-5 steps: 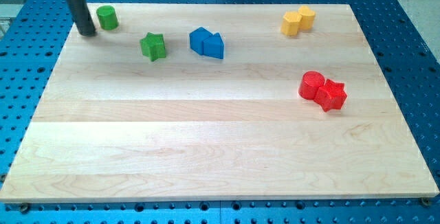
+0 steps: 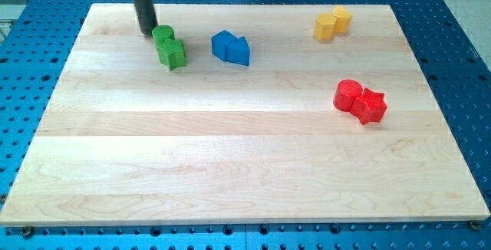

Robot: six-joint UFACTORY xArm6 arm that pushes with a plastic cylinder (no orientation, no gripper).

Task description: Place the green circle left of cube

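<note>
The green circle (image 2: pixel 163 36) sits near the board's top left, touching the green star (image 2: pixel 173 53) just below and right of it. My tip (image 2: pixel 146 31) stands right at the circle's upper left side, touching or nearly touching it. To the right lie two blue blocks pressed together: a blue cube-like block (image 2: pixel 223 44) and a blue wedge-shaped block (image 2: pixel 239 50). The green pair is a short gap to the left of the blue pair.
Two yellow blocks (image 2: pixel 332 23) sit together at the top right. A red cylinder (image 2: pixel 347 94) touches a red star (image 2: pixel 371 105) at the right. The wooden board (image 2: pixel 230 166) lies on a blue perforated table.
My tip moved right along the top edge and pushed the green circle right and slightly down, until it met the green star. The other blocks did not move.
</note>
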